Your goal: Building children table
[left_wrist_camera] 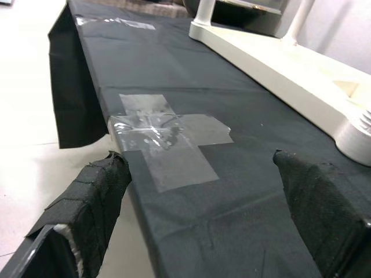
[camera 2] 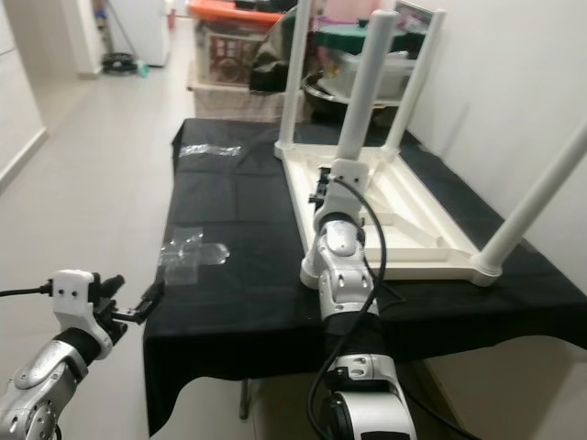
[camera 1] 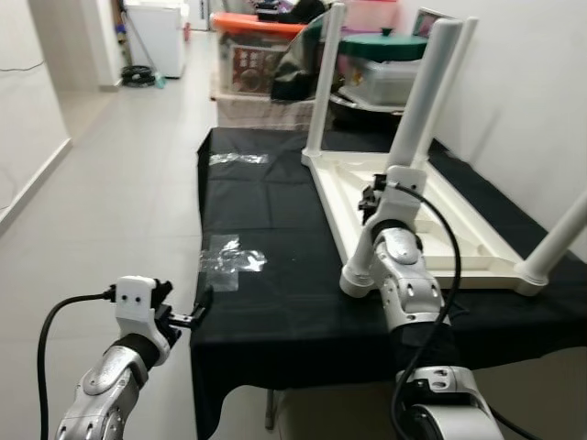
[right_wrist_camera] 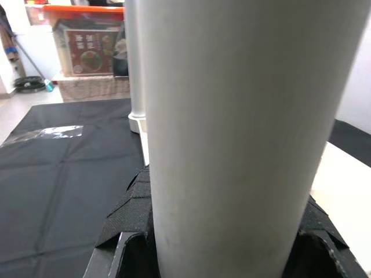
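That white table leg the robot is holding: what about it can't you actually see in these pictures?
- Whether the table leg is seated in its corner socket: in the eye views the right arm covers the joint.
- The right gripper contact: in the right wrist view the leg hides the pads.
- The leg's top: cut off by the right wrist view's upper edge.
- The nearest socket: cropped in the left wrist view.

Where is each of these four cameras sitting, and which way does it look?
Left eye: on the head, facing forward and down at the upturned white table on the black cloth; both arms show.
Right eye: beside it, sharing that scene.
Left wrist: on the left arm, looking along the open left gripper at clear tape near the cloth's edge.
Right wrist: on the right arm, close up on the white leg that the right gripper clasps.
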